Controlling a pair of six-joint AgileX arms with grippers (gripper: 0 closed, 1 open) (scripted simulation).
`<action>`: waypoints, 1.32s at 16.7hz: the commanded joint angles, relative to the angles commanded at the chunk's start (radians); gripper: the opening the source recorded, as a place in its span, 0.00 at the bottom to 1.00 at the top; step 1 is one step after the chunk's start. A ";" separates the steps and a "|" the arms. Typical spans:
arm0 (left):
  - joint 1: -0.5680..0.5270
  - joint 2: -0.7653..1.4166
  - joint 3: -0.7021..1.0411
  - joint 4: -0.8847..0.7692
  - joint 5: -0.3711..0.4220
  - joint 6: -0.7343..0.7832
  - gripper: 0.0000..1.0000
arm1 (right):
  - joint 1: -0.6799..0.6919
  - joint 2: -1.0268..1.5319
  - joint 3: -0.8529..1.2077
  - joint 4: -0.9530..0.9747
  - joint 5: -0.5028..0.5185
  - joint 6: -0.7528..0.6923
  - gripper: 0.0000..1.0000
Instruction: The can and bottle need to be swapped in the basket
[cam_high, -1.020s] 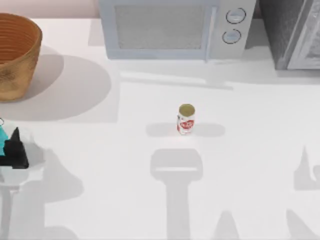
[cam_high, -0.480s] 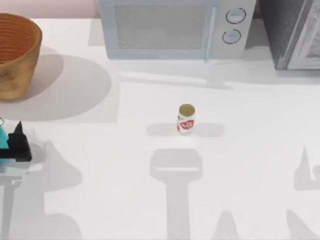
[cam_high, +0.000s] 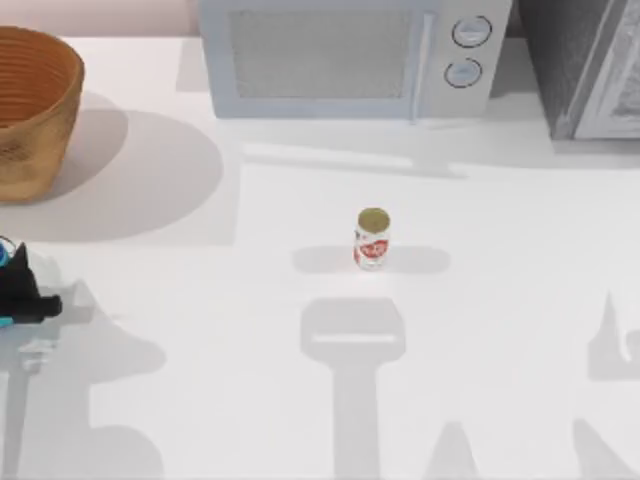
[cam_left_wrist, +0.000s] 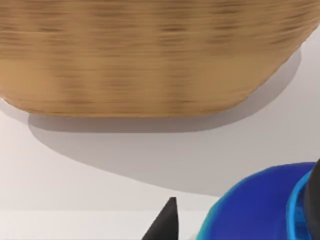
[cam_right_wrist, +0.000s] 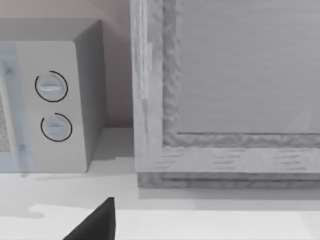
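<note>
Presently, in the top view, the left gripper (cam_high: 18, 290) sits at the table's (cam_high: 500, 300) left edge, just below the basket (cam_high: 35, 110) in the far-left corner, with a sliver of the bottle (cam_high: 6, 258) showing teal against its black fingers; it appears closed on the bottle. The can (cam_high: 372, 238) stands upright near the table's middle, well apart from both gripper and basket, in front of the microwave (cam_high: 345, 55) along the far edge. In the left wrist view, the bottle (cam_left_wrist: 260, 205) lies close against the gripper's fingers (cam_left_wrist: 165, 222), and the basket's woven wall (cam_left_wrist: 150, 55) rises just beyond. Risk, as judged: the basket is deep and its rim high, so a carry that stays low could knock the bottle against the wicker and loosen the grip. In the right wrist view, one dark fingertip (cam_right_wrist: 97, 222) faces the microwave's dials (cam_right_wrist: 52, 107) and a grey cabinet (cam_right_wrist: 230, 90); whether this parked gripper is wide or narrow cannot be told.
</note>
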 joint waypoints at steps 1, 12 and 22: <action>0.000 0.000 0.000 0.000 0.000 0.000 0.17 | 0.000 0.000 0.000 0.000 0.000 0.000 1.00; 0.001 0.000 -0.001 0.000 0.000 0.002 0.00 | 0.000 0.000 0.000 0.000 0.000 0.000 1.00; -0.289 -0.176 0.206 -0.393 0.076 -0.005 0.00 | 0.000 0.000 0.000 0.000 0.000 0.000 1.00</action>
